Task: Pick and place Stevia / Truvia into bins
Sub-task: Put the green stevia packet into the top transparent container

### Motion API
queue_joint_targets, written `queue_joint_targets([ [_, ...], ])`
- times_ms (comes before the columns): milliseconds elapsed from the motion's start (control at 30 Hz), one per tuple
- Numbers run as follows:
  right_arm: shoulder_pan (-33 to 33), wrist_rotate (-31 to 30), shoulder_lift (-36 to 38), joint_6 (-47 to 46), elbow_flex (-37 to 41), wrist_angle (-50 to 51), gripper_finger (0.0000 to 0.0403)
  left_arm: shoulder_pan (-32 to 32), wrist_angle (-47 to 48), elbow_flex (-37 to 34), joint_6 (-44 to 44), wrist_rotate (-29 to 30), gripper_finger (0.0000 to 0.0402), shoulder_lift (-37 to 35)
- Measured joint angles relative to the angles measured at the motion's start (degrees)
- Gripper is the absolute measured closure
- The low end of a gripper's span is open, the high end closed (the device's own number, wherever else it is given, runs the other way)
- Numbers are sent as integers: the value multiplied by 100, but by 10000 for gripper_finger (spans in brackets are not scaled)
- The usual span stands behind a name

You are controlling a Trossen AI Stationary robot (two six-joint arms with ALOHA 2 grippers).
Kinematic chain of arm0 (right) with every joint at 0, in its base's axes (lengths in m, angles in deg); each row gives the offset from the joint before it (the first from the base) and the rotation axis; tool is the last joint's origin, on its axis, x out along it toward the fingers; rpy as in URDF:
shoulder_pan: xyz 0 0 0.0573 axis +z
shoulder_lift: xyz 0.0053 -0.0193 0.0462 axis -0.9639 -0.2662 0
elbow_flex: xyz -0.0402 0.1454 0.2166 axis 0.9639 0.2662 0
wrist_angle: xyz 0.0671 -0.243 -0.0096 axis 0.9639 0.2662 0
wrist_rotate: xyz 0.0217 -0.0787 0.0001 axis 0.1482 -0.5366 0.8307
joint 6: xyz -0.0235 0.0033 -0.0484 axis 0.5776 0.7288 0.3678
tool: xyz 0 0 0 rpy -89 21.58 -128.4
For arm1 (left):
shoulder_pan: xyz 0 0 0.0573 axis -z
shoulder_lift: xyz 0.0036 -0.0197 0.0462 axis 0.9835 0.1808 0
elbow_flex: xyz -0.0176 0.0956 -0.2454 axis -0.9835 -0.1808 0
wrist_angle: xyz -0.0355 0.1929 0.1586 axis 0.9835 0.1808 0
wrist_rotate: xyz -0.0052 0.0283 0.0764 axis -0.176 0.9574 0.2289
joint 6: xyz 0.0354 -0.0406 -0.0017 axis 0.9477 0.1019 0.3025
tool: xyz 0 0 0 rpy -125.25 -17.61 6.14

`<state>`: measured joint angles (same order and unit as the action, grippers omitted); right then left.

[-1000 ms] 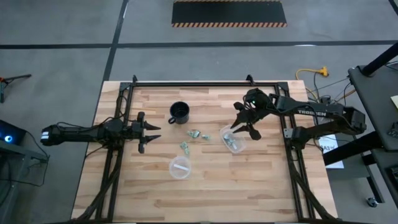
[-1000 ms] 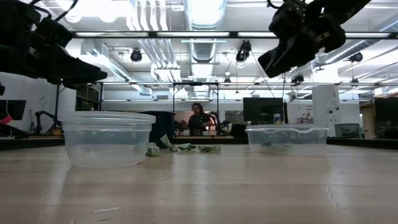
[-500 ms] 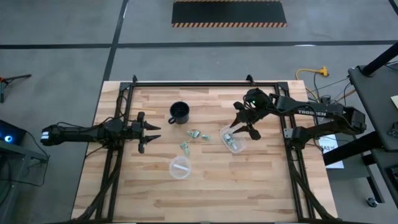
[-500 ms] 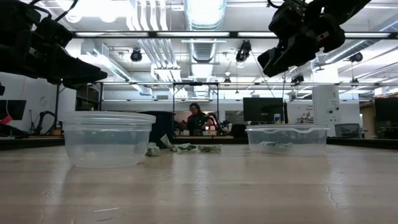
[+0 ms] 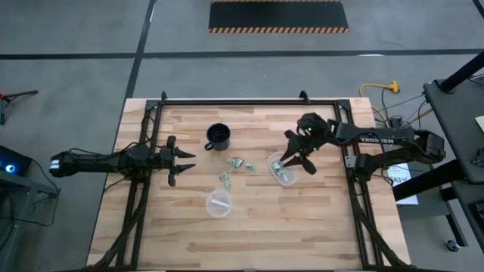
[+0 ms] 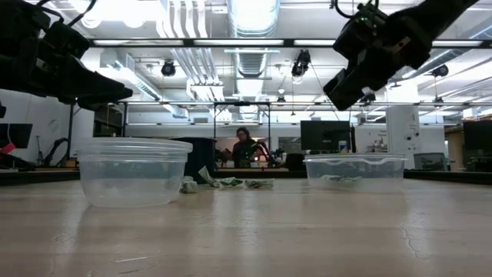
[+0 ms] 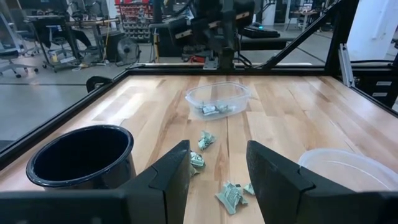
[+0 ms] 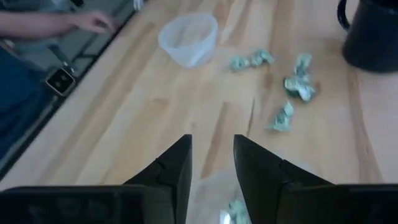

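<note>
Fingers of the right gripper [image 5: 294, 158] were parted above the oblong bin [image 5: 282, 171], whose long axis ran diagonally across the bench [image 5: 318, 219]; left gripper's [image 5: 181, 161] fingers were parted too.

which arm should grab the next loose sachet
Probably the right. Its gripper hangs open over the oblong bin, beside the loose sachets; the left gripper waits near the table's left edge.

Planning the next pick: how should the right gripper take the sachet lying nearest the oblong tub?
Come straight down on the crumpled sachet and pinch its raised folds, not a flat edge. It lies apart from the others, between mug and oblong tub. The right gripper hangs open above the tub.
</note>
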<state>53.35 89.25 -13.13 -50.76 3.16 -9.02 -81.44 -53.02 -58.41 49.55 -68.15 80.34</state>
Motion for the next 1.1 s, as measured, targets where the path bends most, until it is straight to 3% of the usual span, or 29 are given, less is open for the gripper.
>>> queue_joint_targets([
  [233,128,181,2,-860,647,-1444,301,1,0,-2,0,-2,260,-5],
  [433,502,139,32,-1081,934,-2029,305,1,1,0,0,0,260,1],
  [567,744,-373,127,-1037,940,-2037,304,1,1,0,0,-1,260,-3],
  [667,891,-774,325,-1103,942,-2035,301,2,2,-2,0,-2,260,1],
  [1100,1269,-816,1785,-993,1814,-2489,311,1,1,-2,0,0,260,1],
])
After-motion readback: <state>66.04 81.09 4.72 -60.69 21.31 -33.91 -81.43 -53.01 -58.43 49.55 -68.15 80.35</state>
